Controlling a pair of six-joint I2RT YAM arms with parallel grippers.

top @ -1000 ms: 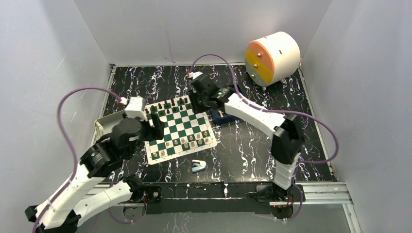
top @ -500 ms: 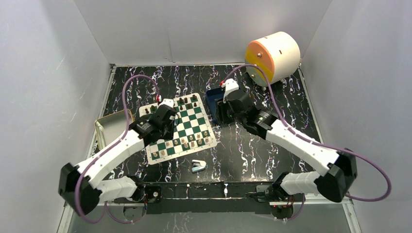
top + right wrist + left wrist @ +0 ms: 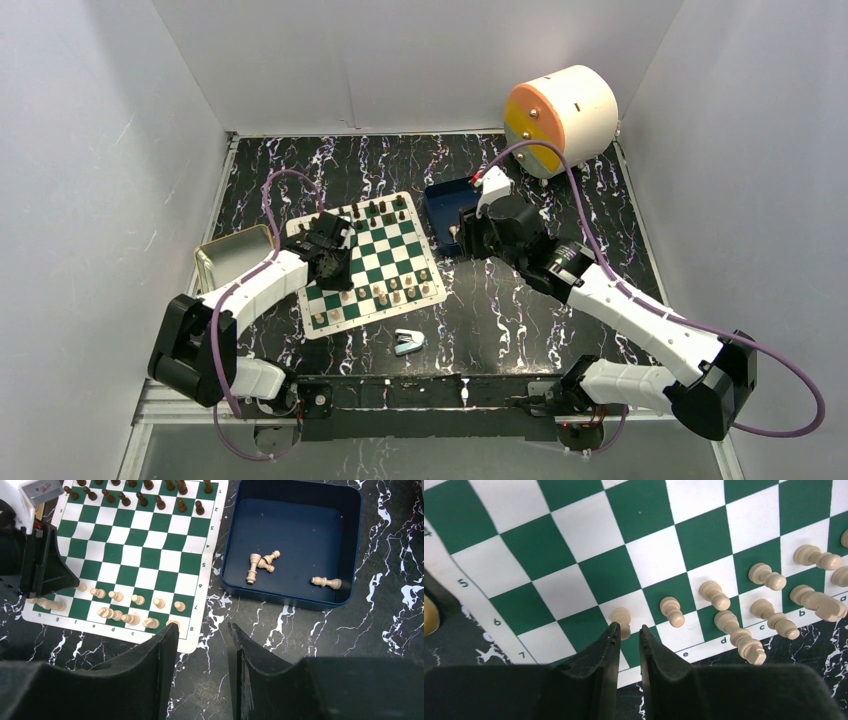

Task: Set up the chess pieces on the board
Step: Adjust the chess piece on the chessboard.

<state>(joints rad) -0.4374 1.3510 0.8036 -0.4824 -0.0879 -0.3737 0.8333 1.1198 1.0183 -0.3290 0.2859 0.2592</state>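
Chess pieces of light tan and dark brown wood are mostly standing on the thin green-and-white checkered board, which is lying left of the middle of the black marbled desk. The dark brown ones are lining its far edge. The tan ones are filling the two rows at its near edge, with gaps showing. A few more tan pieces are lying on their sides in the dark blue square tray, just beside the board's right edge.

The left pincer is sitting low by the board's near left corner, narrowed to a slim slot with nothing visible in it. One fingertip is right at a small tan pawn; whether it is touching, I cannot tell. I am wanting to raise that arm straight up so the pawn is not getting knocked.

The right pincer is hanging half spread and empty by the tray's near wall. For the fetch I am favouring the lone tan piece near the tray's right wall, well apart from the crossed cluster. I am planning on coming down with the fingers across its slim stem, clear of the wall, and closing gently, since so small and rounded a piece is probably going to roll.
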